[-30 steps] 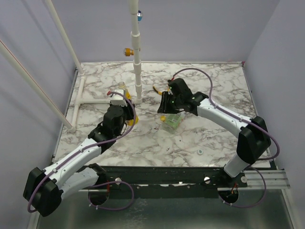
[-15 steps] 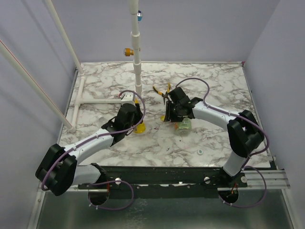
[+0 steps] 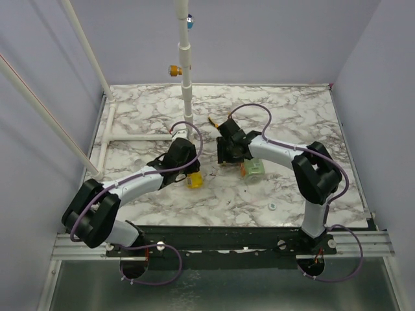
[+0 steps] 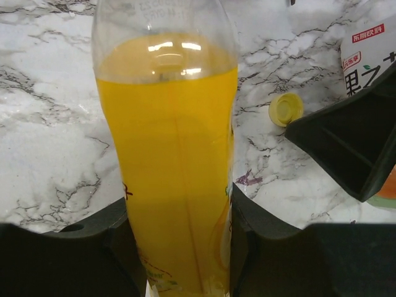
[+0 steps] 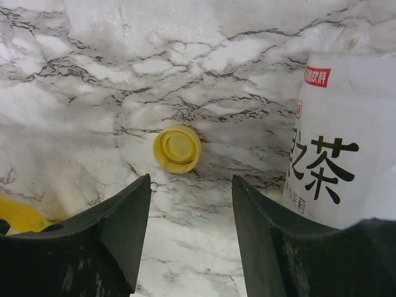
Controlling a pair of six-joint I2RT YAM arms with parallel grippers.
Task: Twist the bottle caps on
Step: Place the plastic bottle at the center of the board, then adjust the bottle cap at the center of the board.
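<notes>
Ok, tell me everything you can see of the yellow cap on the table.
The yellow cap is small, round and plastic-looking, with a raised rim around a paler centre, apparently lying open side up. It rests flat on the marble table, touching nothing else, just beyond the open right gripper and beside the labelled bottle, clear of it.

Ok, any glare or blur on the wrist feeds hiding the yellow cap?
Right wrist: the yellow cap lies sharp and evenly lit, no glare. Left wrist: bright reflections sit high on the yellow bottle; the cap beside it is slightly soft but visible.
</notes>
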